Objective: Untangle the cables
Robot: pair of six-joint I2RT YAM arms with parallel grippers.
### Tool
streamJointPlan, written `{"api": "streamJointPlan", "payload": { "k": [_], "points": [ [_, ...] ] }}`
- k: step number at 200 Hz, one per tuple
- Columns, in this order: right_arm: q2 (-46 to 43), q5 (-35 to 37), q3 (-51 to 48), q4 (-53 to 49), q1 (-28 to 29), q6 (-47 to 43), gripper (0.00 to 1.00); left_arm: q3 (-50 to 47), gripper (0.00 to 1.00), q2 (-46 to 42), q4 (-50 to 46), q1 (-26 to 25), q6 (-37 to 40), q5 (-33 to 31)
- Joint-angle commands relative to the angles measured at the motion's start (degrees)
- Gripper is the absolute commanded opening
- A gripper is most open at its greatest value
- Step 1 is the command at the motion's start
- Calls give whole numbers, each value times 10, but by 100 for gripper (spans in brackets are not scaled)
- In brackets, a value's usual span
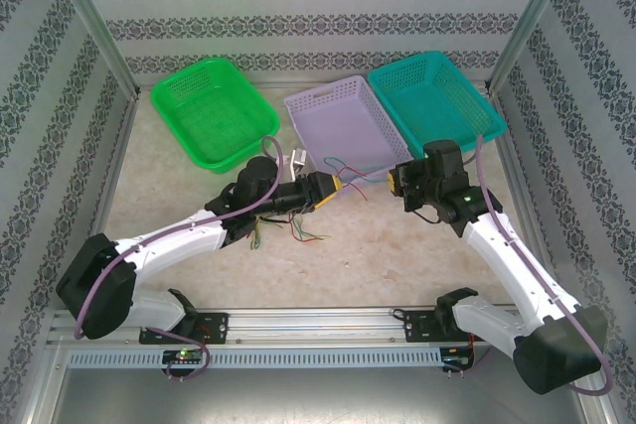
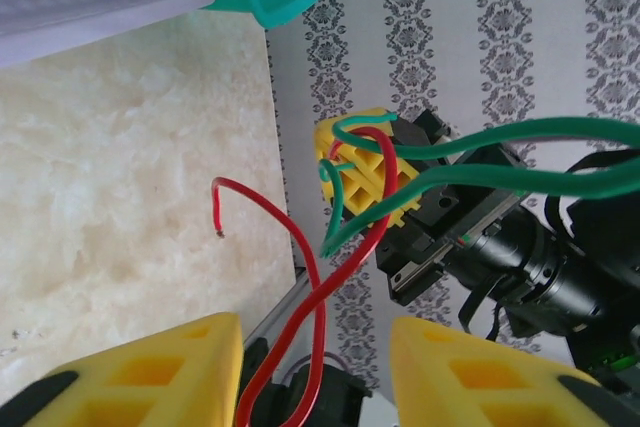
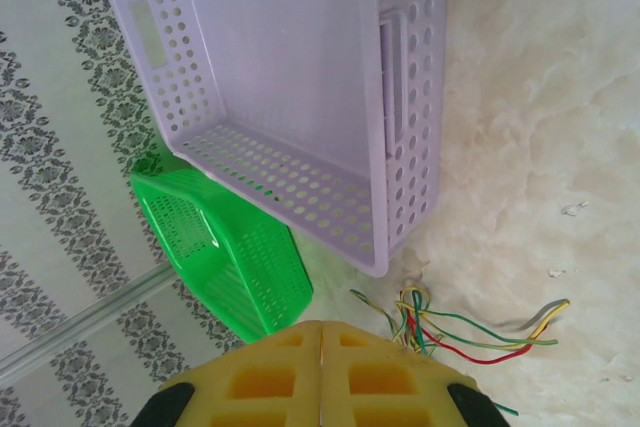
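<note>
You get bright, even, diffuse light from overhead, faint soft shadows on the pale table (image 1: pixel 378 255), no harsh glare, top view sharp throughout, left fingers (image 2: pixel 140 377) blurred up close, cables (image 2: pixel 520 131) crisp, right fingers (image 3: pixel 270 377) slightly soft

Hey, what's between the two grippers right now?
Thin cables stretch across the gap from the left gripper to the right gripper in the top view; the left wrist view shows them red and green.

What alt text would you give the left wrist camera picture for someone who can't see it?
Red and green cables run from between the yellow tips of the open left tool to the right tool, shut on them, over a pale table.
</note>
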Motion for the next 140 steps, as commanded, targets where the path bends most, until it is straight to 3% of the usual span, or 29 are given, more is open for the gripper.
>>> {"api": "streamJointPlan", "payload": {
  "k": [1,75,112,140],
  "points": [
    [-12,-10,-10,10,-3,14,0,9,36,9,39,4,-5,4],
    [-22,-2,-19,4,-1,14,0,12,0,-3,28,4,12,-3],
    [-16,4,-7,6,-24,-8,0,13,0,-14,-30,3,38,23],
    [8,6,43,-15,-58,-76,0,32,0,-15,-124,-9,92,45]
  ]
}}
